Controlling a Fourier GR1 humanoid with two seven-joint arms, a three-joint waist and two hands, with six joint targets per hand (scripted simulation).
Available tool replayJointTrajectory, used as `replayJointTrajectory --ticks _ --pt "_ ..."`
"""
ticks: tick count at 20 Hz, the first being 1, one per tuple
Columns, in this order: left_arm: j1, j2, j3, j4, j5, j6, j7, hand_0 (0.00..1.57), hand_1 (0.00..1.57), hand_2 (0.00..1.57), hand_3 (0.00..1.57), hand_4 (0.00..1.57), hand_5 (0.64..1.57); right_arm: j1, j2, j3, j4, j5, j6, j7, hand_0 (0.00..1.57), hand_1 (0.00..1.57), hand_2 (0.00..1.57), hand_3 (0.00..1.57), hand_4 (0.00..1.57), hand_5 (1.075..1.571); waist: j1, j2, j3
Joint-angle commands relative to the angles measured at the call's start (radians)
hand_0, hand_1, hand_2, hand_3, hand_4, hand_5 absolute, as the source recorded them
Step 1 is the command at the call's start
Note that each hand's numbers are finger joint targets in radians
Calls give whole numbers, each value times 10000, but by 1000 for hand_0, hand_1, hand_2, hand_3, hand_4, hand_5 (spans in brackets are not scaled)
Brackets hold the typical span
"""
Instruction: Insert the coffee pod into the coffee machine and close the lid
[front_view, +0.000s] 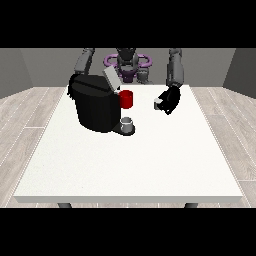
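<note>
While lid (111, 78) open — cup (128, 123) beneath.

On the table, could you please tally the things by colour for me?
Black coffee machine with a red pod holder: 1
Grey cup: 1
Pale coffee pod, at the hand at the view's right: 1
Total: 3

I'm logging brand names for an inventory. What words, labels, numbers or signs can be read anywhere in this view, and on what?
None: no readable text in the front view.
The coffee machine, its raised lid, the red part, the grey cup and the white table carry no lettering that shows.
</note>
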Motion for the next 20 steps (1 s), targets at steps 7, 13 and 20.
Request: replayJointTrajectory --ticks 7,13,20 --pt "-679 -61 344 -239 215 -860 54 1404 1404 1377 1284 602 1571 243 -209 -216 1146 -202 439 -830 0 0 0 0 259 1571 206 -559 -10" --pt "-1458 -818 659 -504 765 -1629 1576 1193 1193 1249 1297 573 1571 128 -213 208 1110 115 272 337 0 0 0 0 235 1571 177 -1787 -11" --pt "-787 -1462 100 -1441 475 -1788 1567 1451 1451 1446 1387 604 1571 387 -355 -324 1731 -134 179 -559 0 0 0 0 335 1571 613 -1848 -10"
